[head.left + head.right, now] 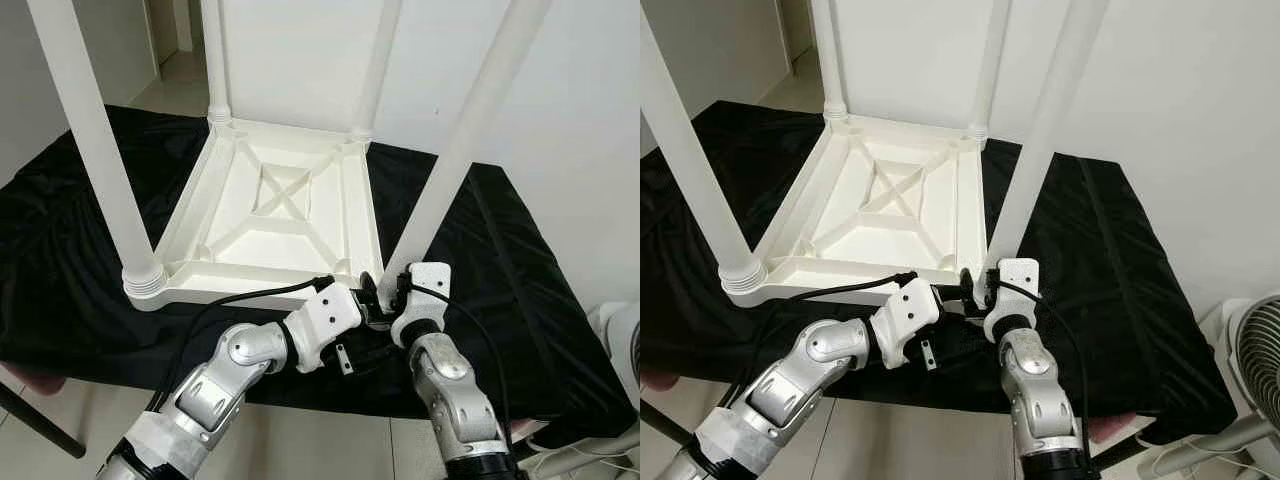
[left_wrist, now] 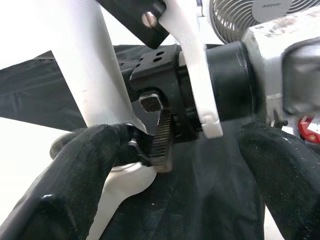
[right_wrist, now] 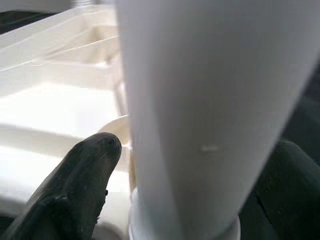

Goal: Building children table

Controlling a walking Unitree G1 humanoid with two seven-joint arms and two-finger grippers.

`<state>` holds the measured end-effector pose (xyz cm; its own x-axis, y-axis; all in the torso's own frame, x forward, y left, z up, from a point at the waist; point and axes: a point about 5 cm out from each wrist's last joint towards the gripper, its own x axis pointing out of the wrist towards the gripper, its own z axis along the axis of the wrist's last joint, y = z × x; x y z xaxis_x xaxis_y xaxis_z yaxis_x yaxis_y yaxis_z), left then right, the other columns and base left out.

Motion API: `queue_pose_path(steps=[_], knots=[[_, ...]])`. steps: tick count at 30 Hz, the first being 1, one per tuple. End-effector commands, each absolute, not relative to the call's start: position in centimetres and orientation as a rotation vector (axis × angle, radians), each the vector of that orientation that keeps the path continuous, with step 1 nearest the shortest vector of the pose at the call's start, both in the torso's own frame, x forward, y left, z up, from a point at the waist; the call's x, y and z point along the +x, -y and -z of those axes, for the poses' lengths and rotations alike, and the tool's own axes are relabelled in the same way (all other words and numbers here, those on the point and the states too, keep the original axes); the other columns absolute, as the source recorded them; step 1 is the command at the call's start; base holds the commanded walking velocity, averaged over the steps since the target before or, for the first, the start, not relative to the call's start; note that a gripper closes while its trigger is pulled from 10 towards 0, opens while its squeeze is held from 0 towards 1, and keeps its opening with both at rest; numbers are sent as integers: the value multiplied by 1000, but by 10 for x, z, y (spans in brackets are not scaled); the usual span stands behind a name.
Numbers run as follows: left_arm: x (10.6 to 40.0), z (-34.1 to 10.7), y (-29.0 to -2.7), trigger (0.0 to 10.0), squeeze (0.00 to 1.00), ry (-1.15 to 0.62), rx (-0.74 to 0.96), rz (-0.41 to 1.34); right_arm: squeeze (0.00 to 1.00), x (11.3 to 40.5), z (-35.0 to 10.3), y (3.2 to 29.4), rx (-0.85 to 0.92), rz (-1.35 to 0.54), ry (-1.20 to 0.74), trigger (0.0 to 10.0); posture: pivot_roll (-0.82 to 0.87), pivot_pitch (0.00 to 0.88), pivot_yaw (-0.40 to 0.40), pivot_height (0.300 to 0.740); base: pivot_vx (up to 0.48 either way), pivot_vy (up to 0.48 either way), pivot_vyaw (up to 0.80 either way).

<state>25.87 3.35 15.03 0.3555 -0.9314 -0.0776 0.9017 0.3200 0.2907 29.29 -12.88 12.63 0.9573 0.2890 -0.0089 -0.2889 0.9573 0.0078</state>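
White children table [image 1: 275, 215] is laid upside down on a black cloth [image 1: 500, 280] over a work surface, legs pointing up. Near-right leg [image 1: 470, 130] is seated at the corner nearest the robot, tilted slightly. Right gripper [image 1: 385, 290] is placed at that leg's base, fingers [image 3: 82, 180] spread around the leg on either side; firm clamping can't be confirmed. Left gripper [image 1: 365, 300] is brought in just beside it at the same corner, fingers [image 2: 75, 175] spread apart, with the right wrist between them. A fan [image 1: 1250, 350] is seen on the floor at right.
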Motion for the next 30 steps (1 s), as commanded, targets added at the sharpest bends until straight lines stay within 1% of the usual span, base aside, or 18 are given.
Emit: queue_pose_path(steps=[1, 2, 3, 7, 10, 12, 13, 16, 17, 19, 20, 21, 22, 30], knots=[[258, -151, -31, 10000, 0, 117, 319, 1246, 0, 294, -125, 133, -4, -381, -9, 10000, -85, 0, -73, 740, 0, 0, 0], [258, -151, -31, 10000, 0, 117, 319, 1248, 0, 295, -124, 135, -25, -435, -14, 10000, -85, 0, -73, 740, 0, 0, 0], [258, -151, -31, 10000, 0, 117, 319, 1248, 0, 295, -124, 135, -25, -435, -14, 10000, -85, 0, -73, 740, 0, 0, 0], [259, -152, -31, 10000, 0, 120, 324, 1250, 0, 306, -118, 143, -95, -548, -40, 10000, -77, 0, -69, 740, 0, 0, 0], [259, -152, -31, 10000, 0, 120, 324, 1250, 0, 308, -117, 144, -106, -568, -45, 10000, -77, 0, -69, 740, 0, 0, 0], [258, -152, -32, 10000, 0, 118, 323, 1254, 0, 310, -117, 144, -116, -603, -47, 10000, -77, 0, -69, 740, 0, 0, 0], [257, -152, -33, 10000, 0, 111, 318, 1258, 0, 315, -117, 143, -133, -671, -55, 10000, -70, 0, -70, 740, 0, 0, 0], [257, -152, -33, 10000, 0, 109, 316, 1258, 0, 317, -117, 143, -141, -700, -59, 10000, -70, 0, -70, 740, 0, 0, 0], [257, -152, -34, 10000, 0, 107, 315, 1257, 0, 319, -118, 143, -155, -718, -57, 4941, -69, 0, -70, 740, 0, 0, 0], [257, -152, -34, 10000, 0, 107, 315, 1257, 0, 319, -118, 143, -155, -718, -57, 4941, -69, 0, -70, 740, 0, 0, 0], [257, -152, -35, 10000, 0, 105, 314, 1255, 0, 322, -118, 143, -167, -737, -55, 4510, -67, 0, -71, 740, 0, 0, 0], [258, -151, -36, 10000, 0, 102, 316, 1251, 0, 325, -119, 145, -181, -742, -56, 1529, -67, 0, -70, 740, 0, 0, 0], [258, -150, -37, 10000, 0, 98, 318, 1245, 0, 326, -120, 146, -187, -747, -58, 0, -63, 0, -73, 740, 0, 0, 0], [260, -147, -41, 10000, 0, 90, 324, 1224, 0, 327, -119, 152, -174, -761, -57, 0, -64, 0, -80, 740, 0, 0, 0]])
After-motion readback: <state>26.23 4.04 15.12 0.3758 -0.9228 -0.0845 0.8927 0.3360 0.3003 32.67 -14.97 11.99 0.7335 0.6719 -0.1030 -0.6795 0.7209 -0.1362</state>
